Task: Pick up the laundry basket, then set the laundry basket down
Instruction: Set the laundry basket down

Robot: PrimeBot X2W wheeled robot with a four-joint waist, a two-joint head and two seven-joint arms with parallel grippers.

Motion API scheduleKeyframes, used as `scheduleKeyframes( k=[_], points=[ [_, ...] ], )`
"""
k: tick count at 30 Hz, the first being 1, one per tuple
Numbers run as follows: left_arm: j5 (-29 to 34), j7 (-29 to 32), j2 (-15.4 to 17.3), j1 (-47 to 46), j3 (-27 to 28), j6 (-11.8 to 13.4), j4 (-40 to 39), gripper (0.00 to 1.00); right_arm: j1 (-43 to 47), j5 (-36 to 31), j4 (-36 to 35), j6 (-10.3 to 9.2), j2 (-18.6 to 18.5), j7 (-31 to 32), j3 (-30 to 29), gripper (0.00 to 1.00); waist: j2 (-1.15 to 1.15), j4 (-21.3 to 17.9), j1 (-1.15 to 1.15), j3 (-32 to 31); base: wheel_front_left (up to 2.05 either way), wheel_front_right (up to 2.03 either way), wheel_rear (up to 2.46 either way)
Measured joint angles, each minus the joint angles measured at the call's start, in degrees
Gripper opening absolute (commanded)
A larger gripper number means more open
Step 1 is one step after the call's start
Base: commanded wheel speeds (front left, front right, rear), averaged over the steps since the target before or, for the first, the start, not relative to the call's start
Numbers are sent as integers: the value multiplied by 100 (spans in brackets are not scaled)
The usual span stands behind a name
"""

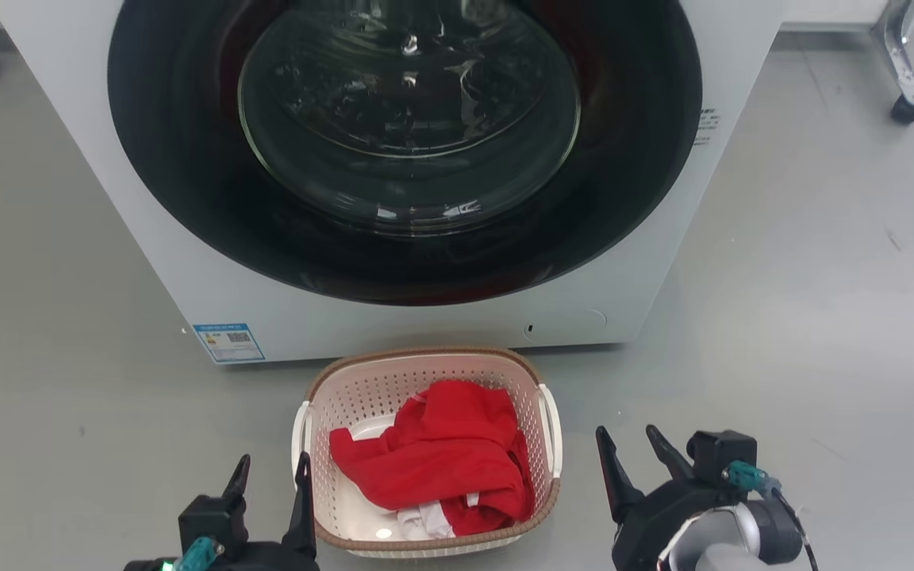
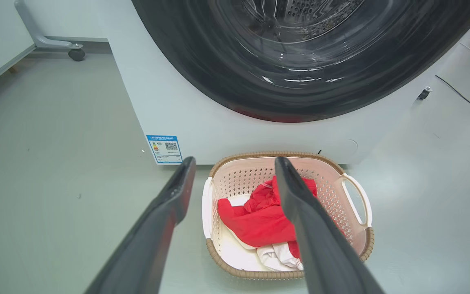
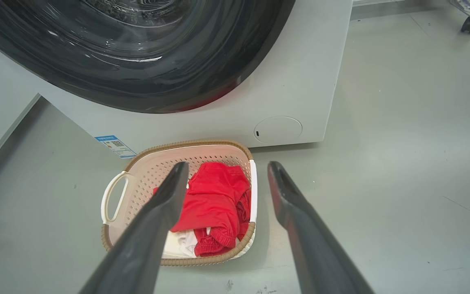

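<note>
Laundry basket [image 1: 425, 351], cream-white perforated plastic with a brown woven-look rim, stands on the grey floor [image 1: 822, 317] just in front of the lower front edge of a white washer [image 1: 393, 321], whose round dark glass door [image 1: 409, 119] looms above it. The basket lies between the robot's two arms and slightly ahead of them, with its two white loop handles facing outward, one toward each side. The left gripper [image 1: 274, 468] is the nearer: in the head view its inner finger overlaps the basket's left handle [image 1: 301, 436], though whether it touches cannot be told. The right gripper [image 1: 626, 436] hangs a little apart from the right handle [image 1: 552, 428], with bare floor between. Both sets of jaws are spread and released, grasping nothing. In each wrist view the near handle falls between that arm's two long dark fingers, which suggests a two-sided lift by the handles is being lined up; the right arm looks to need the longer reach inward. The basket's long axis is hard to judge from these angles. Inside, a crumpled red garment [image 1: 433, 452] lies over a bit of white cloth [image 1: 425, 519], soft, light loads that seem unlikely to shift much in a level lift.
</note>
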Motion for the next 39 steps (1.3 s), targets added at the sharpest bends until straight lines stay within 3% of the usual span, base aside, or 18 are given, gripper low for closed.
scheduleKeyframes(
  k=[17,39],
  points=[
    [482,0,-7,1337,388,45,-1221,100,1745,-1434,-1371,0,51,1,-1349,100,0,-44,1,-829,0,0,0],
    [923,0,-135,1789,719,46,-2248,100,2786,-2855,-2914,0,287,0,-2519,100,1,-31,2,-834,0,0,0]
  ],
)
